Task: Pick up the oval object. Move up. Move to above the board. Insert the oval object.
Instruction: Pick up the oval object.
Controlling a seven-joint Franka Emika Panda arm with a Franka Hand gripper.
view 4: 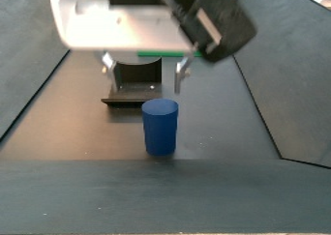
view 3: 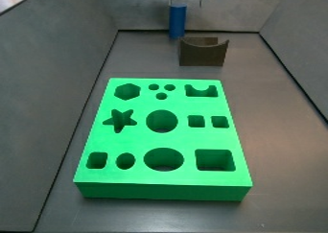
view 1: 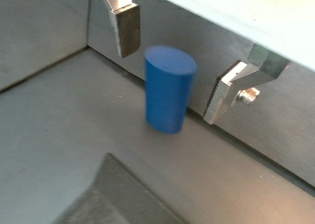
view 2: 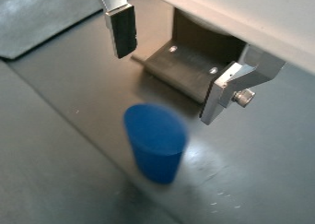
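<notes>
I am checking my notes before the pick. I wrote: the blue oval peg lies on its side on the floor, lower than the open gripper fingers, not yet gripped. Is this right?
One thing is wrong: the oval object stands upright on the floor, not on its side, as a side view also shows. The rest holds: the gripper is open above it, its fingers apart from the peg.

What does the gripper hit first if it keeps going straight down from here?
Probably the floor: the oval object stands upright lower than the open fingers of the gripper and off to one side, so they should pass beside it before reaching the floor. Depth is unclear.
</notes>
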